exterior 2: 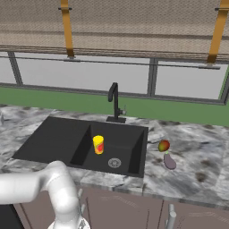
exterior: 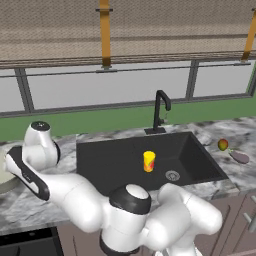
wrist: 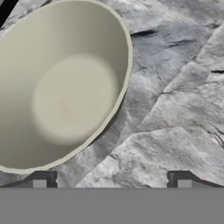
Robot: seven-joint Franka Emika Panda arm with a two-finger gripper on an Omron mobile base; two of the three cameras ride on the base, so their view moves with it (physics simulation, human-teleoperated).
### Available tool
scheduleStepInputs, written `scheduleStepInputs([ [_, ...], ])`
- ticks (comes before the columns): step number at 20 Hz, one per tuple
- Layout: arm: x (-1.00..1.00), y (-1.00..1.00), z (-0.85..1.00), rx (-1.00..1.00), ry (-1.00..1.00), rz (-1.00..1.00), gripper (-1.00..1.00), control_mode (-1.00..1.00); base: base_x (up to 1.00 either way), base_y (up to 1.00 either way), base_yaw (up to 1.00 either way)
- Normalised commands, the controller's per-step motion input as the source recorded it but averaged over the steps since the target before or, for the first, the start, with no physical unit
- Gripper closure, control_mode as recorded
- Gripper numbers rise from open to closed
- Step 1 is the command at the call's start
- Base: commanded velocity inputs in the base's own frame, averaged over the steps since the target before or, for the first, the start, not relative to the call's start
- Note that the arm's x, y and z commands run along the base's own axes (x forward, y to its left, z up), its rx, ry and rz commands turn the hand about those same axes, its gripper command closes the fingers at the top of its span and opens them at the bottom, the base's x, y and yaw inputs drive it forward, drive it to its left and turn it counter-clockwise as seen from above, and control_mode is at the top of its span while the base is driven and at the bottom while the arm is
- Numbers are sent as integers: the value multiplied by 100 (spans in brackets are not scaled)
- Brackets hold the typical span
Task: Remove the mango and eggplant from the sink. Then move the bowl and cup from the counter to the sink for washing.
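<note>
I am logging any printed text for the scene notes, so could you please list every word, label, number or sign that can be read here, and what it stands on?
None can be read.
cup: red-orange markings on its yellow side, too small and blurred to tell whether they are letters.
bowl, sink, faucet, mango, eggplant, counter: no text.

Arm folded far left, gripper (wrist: 111, 183) pointing down (jaws wide open).

Green wall (exterior: 100, 122), wide windows (exterior: 105, 87) above
</note>
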Motion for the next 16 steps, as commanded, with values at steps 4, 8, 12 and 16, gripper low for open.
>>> scheduleStepInputs([
  [4, 9, 9, -1, 0, 0, -5, -100, -100, 0, 0, 0],
  [8, 10, 15, 0, 0, 0, -9, -100, -100, 0, 0, 0],
  [12, 12, 16, -1, 0, 3, -11, -100, -100, 0, 0, 0],
  [16, 13, 15, -6, 0, 1, -13, -100, -100, 0, 0, 0],
])
